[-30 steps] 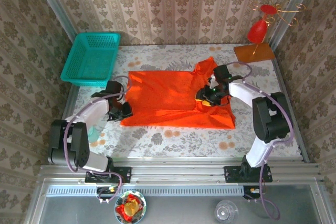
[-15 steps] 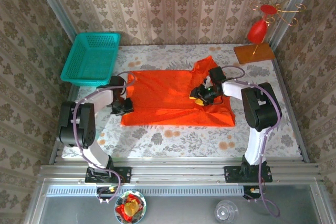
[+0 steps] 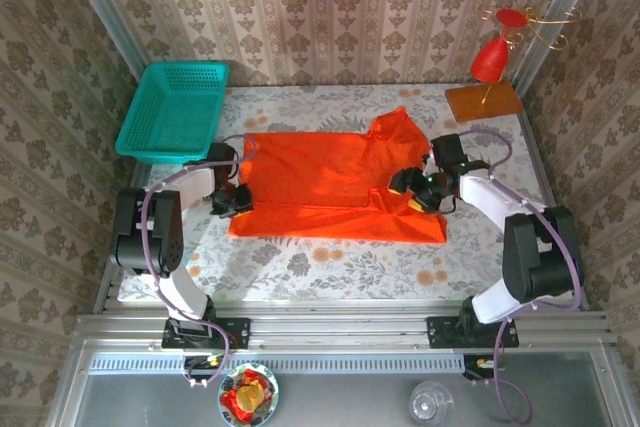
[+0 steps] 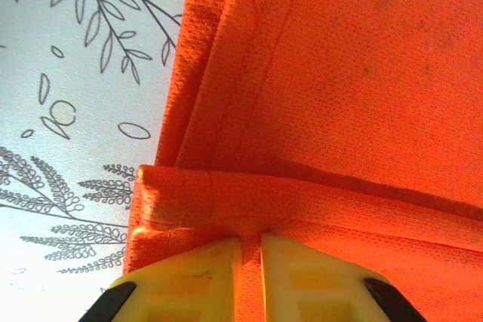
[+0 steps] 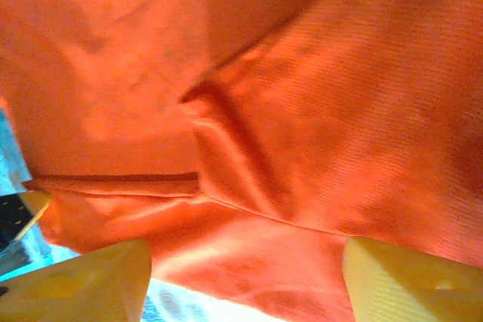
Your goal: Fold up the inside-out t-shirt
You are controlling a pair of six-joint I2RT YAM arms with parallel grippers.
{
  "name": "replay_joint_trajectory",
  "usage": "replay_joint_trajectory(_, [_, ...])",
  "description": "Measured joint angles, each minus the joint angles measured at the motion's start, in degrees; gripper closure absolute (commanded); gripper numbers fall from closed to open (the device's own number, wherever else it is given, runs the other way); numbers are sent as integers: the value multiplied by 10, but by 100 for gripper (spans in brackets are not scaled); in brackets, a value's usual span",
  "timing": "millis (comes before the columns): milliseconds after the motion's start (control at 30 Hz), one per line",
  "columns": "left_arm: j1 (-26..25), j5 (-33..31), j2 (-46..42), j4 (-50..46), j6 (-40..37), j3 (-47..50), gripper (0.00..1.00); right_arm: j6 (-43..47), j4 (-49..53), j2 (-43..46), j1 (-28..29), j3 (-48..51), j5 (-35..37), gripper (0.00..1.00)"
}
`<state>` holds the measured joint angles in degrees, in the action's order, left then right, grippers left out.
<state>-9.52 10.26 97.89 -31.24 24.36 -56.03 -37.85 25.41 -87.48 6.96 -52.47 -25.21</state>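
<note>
Inside-out t-shirt (image 3: 330, 187): spread flat mid-table (image 3: 330, 259), plain orange, one sleeve bunched up toward the far right corner. Left gripper (image 3: 232, 202): at the shirt's left edge, jaws narrow, over a folded hem. Right gripper (image 3: 412, 190): over the shirt's right side, jaws wide apart, cloth just ahead of the fingers. Teal basket (image 3: 172, 112) at far left corner; red ornament (image 3: 490, 59) at far right corner.
</note>
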Motion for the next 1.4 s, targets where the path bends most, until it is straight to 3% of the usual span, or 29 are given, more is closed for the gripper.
replay_joint_trajectory(200, [6, 1, 0, 2, 0, 1, 83, 15, 6, -1, -34, 64, 24, 21])
replay_joint_trajectory(567, [27, 20, -16, 14, -4, 21, 82, 16, -5, -33, -97, 49, 25, 21])
replay_joint_trajectory(800, [37, 45, -71, 8, -4, 28, 77, 21, 21, 32, -103, 49, 21, 21])
replay_joint_trajectory(1000, [27, 64, -164, 7, 3, 56, 77, 27, 16, 40, -99, 49, -50, 19])
replay_joint_trajectory(1133, [21, 78, -148, 15, 12, 94, 78, 20, -8, 0, -89, 49, -85, 18])
replay_joint_trajectory(1400, [48, 121, -122, 86, 59, 167, 79, -14, -50, -38, -89, 78, -82, 18])
